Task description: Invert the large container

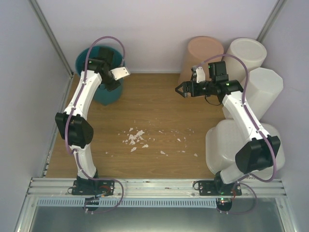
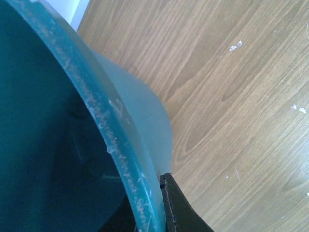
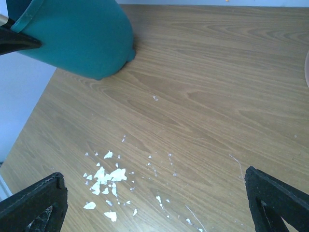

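Observation:
The large container (image 1: 219, 145) is a teal bin at the far left of the table, partly hidden by the left arm. My right gripper (image 1: 178, 89) hangs open and empty above the table's far middle, well away from the bin; its wrist view shows its fingers spread wide (image 3: 154, 203) over bare wood. My left gripper (image 1: 113, 86) is at the far left, shut on the rim of the teal bin (image 1: 108, 96). In the left wrist view the rim (image 2: 120, 145) runs between the two fingers (image 2: 181, 212). The bin shows in both wrist views.
A tan bin (image 1: 203, 55), a tall round white bin (image 1: 246, 53) and a tall octagonal white bin (image 1: 265, 89) stand at the far right. White flakes (image 1: 135, 137) lie scattered mid-table, also in the right wrist view (image 3: 104, 176). The teal bin (image 3: 77, 34) leans. Walls enclose the table.

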### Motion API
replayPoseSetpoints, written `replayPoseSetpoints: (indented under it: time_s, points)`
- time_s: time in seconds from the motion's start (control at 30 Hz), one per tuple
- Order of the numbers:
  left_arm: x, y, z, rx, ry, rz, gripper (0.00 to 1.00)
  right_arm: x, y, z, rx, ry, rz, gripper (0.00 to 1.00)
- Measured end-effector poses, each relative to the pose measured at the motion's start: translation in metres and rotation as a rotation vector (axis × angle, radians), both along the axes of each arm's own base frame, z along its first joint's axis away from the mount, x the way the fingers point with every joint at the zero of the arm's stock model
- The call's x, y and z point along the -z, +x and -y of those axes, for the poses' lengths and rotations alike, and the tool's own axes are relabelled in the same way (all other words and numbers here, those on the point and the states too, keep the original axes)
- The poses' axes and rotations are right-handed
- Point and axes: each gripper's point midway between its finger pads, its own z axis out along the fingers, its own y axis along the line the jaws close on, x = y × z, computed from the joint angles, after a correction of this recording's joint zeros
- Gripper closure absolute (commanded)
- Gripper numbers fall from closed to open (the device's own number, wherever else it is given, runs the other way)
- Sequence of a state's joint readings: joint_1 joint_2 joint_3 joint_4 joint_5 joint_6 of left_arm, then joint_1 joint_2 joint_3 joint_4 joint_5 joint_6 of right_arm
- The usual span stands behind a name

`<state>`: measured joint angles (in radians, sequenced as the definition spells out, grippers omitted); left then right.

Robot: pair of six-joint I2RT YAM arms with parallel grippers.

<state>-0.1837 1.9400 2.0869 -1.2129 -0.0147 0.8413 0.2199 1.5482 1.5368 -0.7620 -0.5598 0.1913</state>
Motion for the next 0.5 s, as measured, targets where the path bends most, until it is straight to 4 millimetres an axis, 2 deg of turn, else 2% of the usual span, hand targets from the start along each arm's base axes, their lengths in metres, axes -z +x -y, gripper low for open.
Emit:
replayPoseSetpoints:
  time_s: [0.13,0.23,0.37,0.5]
  points:
    - [-0.003,-0.002,0.003,0.002,-0.011,-0.002,1.00,0.000,0.000,0.000,0.001,0.000,0.000,0.00]
    - [-0.015,-0.008,0.016,0.014,-0.095,-0.012,1.00,-0.001,0.001,0.001,0.007,-0.005,0.003,0.00]
    - [-0.042,-0.017,0.057,0.076,-0.359,-0.016,1.00,-0.014,0.006,0.010,0.056,-0.043,0.028,0.00]
    - [-0.077,-0.041,0.108,0.159,-0.720,-0.090,1.00,-0.040,0.009,0.025,0.137,-0.089,0.082,0.00]
